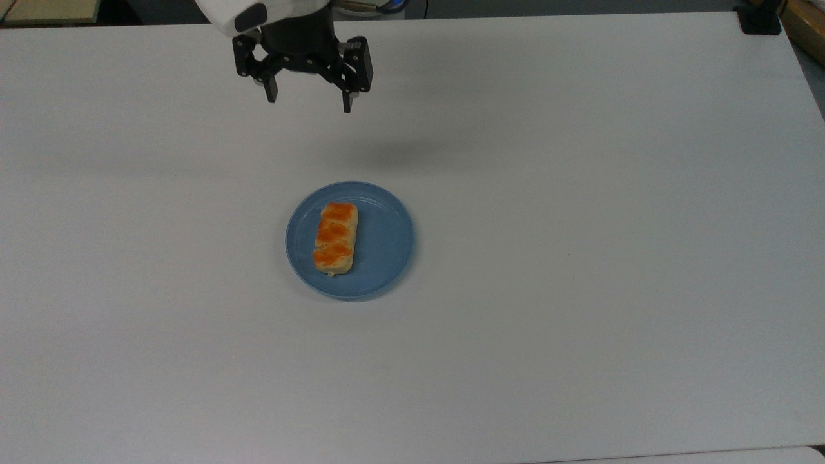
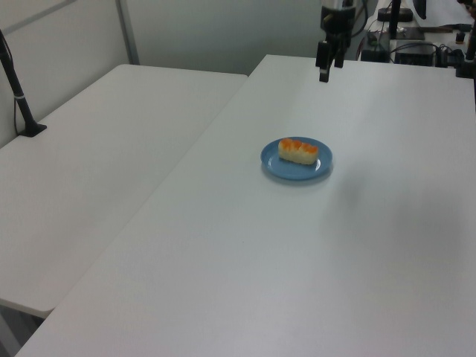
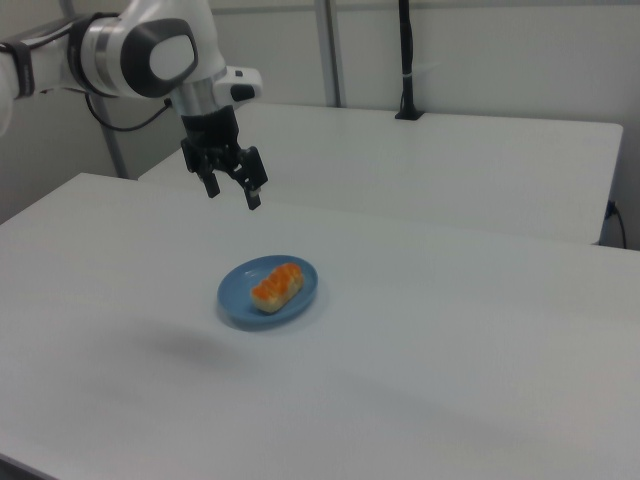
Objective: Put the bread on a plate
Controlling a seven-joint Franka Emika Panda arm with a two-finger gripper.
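Where the bread [image 1: 335, 238] lies, it rests flat on the plate [image 1: 383, 241], toward the top view's left half of the dish, its orange-glazed top facing up. The light-blue plate sits on the white table [image 1: 580, 258]. The gripper [image 1: 309, 102] hangs in the air well apart from both, above the table beyond the plate's far edge in the top view, its black fingers [image 3: 254, 200] spread wide and empty.
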